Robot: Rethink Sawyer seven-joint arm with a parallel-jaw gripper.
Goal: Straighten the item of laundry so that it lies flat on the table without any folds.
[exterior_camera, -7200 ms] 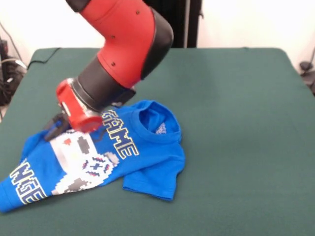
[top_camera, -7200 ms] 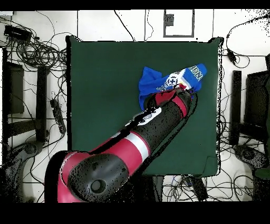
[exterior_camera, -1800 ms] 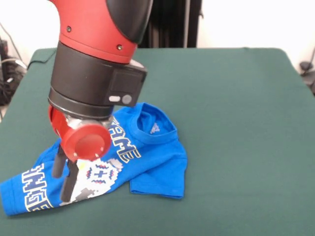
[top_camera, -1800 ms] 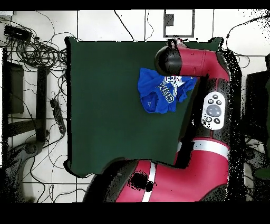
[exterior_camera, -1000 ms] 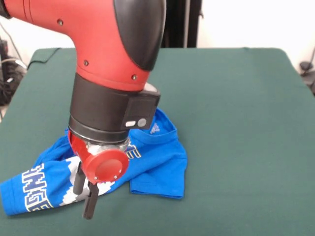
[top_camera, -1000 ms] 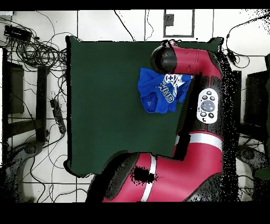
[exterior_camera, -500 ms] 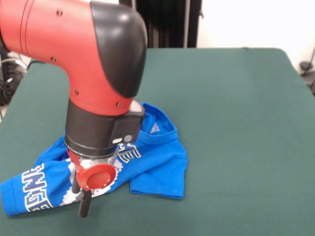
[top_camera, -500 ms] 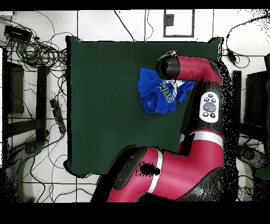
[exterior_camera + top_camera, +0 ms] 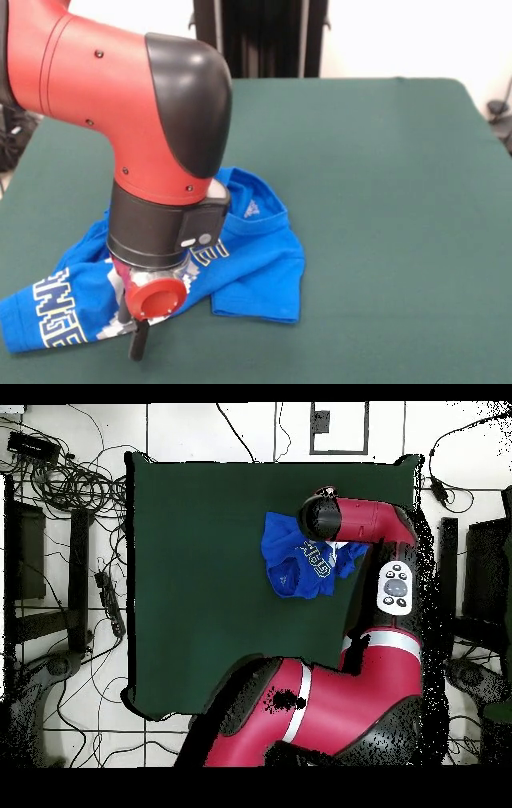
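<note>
Front view shows the red and black robot arm [image 9: 144, 128] bent at a black-capped elbow and dropping almost straight down, its black wrist section and round red end cap hanging over the small bright blue T-shirt with white pixel lettering [image 9: 256, 256]. Beneath the cap the claw [image 9: 132, 332] points down at the shirt's front hem, close to the near edge of the dark green felt tabletop [image 9: 384, 200]. Two thin dark fingers [image 9: 138, 342] stand spread apart, one partly behind the cap; they pinch nothing.

The wrist hides the controller print and most of the lettering; only a few letters show beside it and on the crumpled strip toward the near left corner. The shirt lies rumpled, one sleeve folded under. In the overhead view the arm covers one side of the shirt [image 9: 295, 559] and the claw is hidden under the elbow.

Compared with half a second ago, the arm has sunk slightly lower and nearer the near edge, while the shirt's outline looks unchanged.
</note>
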